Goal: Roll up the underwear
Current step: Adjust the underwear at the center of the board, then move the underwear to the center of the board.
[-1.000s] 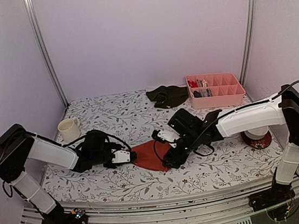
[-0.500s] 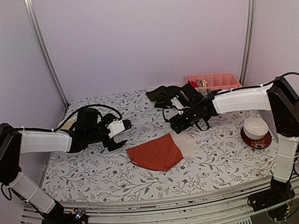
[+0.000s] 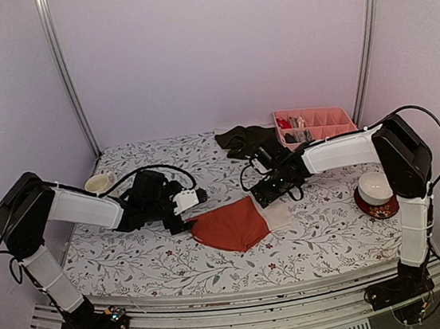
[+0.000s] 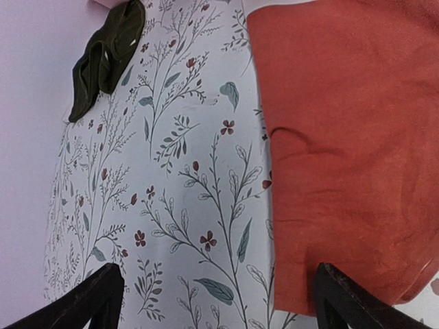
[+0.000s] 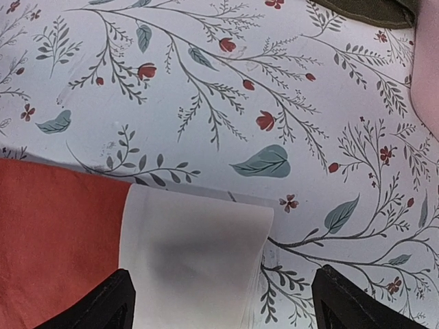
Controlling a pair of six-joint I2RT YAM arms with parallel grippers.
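The rust-red underwear (image 3: 231, 226) lies spread flat in the middle of the table, with a whitish panel (image 3: 275, 214) at its right end. My left gripper (image 3: 189, 209) hovers open at its left edge; in the left wrist view the red cloth (image 4: 350, 144) fills the right side, and nothing is between the fingers (image 4: 219, 305). My right gripper (image 3: 265, 194) is open over the whitish panel (image 5: 195, 253), its fingers (image 5: 223, 305) empty. A dark olive underwear (image 3: 245, 140) lies bunched at the back, also seen in the left wrist view (image 4: 106, 58).
A pink divided tray (image 3: 338, 143) holding small items stands at the back right. A cream mug (image 3: 98, 183) sits at the left behind my left arm. A red and white bowl (image 3: 376, 193) stands at the right edge.
Both grippers were at the red underwear, spread flat in the middle. They opened wider, and it still lies spread flat. The left gripper moved back to its left edge.
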